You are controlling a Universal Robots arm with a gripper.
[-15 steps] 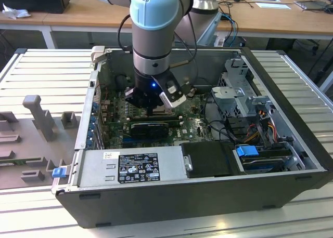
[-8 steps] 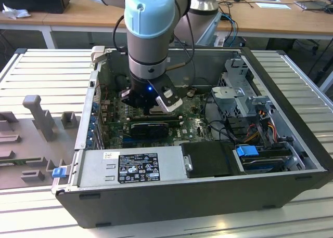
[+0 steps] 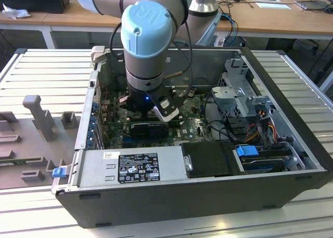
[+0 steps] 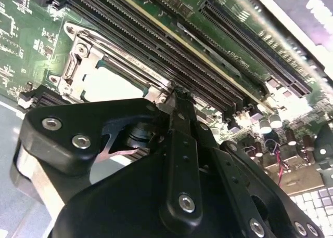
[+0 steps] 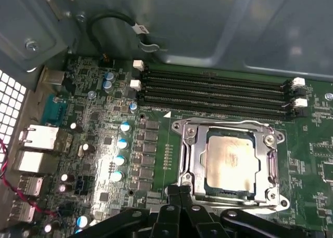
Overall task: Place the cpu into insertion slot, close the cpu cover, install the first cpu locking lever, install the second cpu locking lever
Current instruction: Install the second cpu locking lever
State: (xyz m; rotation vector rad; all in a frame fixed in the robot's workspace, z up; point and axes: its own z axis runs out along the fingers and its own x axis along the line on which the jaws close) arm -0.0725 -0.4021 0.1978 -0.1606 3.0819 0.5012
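Silvery cpu (image 5: 231,161) under cpu cover (image 5: 192,160)

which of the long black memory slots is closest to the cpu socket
The lowest memory slot in the first wrist view, running just beside the socket's metal frame; the other three lie farther off, toward the case wall.

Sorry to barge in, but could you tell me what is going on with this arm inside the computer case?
The arm has reached into the open computer case and its gripper sits low over the green motherboard, right at the edge of the insertion slot. The cpu already lies in the slot, and the cpu cover appears to be down around it, framing its pale top. The gripper's fingertips meet at the cover's rim, holding nothing.
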